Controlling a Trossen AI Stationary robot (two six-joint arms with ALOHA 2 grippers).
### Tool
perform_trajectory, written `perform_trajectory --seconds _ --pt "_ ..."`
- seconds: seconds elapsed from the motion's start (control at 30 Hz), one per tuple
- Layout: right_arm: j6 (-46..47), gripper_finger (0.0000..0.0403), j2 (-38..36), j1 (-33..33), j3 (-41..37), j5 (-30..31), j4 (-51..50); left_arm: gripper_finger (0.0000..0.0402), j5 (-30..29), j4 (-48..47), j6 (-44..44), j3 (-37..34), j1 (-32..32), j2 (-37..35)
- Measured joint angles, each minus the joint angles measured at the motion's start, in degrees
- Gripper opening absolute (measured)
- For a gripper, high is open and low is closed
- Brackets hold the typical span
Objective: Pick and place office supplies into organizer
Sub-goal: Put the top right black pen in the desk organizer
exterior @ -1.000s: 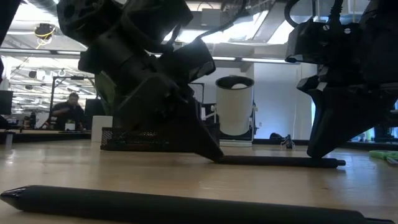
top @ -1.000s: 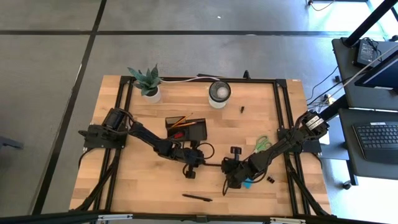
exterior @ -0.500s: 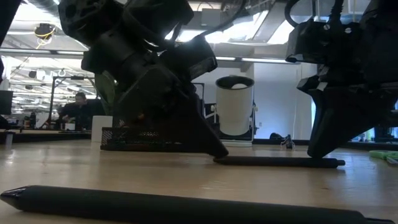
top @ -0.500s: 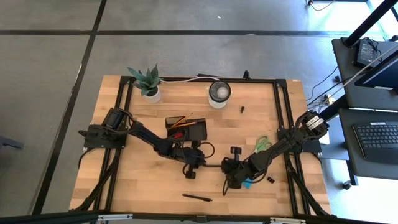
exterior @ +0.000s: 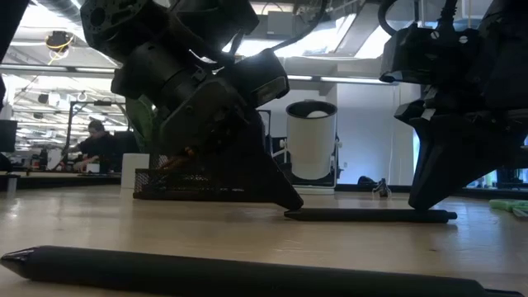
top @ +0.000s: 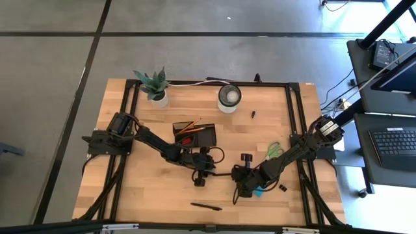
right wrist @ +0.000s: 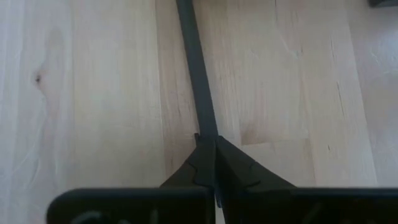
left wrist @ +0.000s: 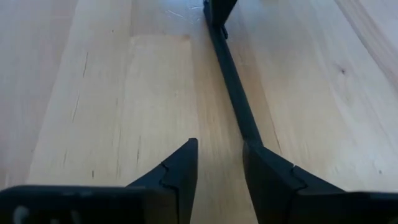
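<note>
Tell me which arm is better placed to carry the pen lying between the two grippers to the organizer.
Probably the right. The right gripper has its fingers shut on the pen, while the left gripper is open with the pen's other end beside one finger, not between them. The organizer lies nearer the left arm, though.

The left arm is hiding most of the organizer (exterior: 165, 183) in the low view. The near pen (exterior: 247, 276) is running off that picture's right edge.

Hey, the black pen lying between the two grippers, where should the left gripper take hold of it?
Grip the pen on its near end, from above, fingers straddling the thin shaft. It lies flat on the table, and the right gripper already pinches its far end, so only this end stays free for the open left gripper.
</note>
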Motion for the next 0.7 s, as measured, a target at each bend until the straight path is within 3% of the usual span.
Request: perform_trajectory --seconds 0.33,0.7 --pt "0.1 0.0009 0.0 0.0 -0.04 0.02 0.25 0.012 3.57 -0.65 -1.43 0.44 0.13 -1.93" --pt "0.05 0.0009 0.02 0.0 -0.07 0.04 0.88 0.0112 -1.97 -2.65 -5.12 0.52 -1.64 -1.32"
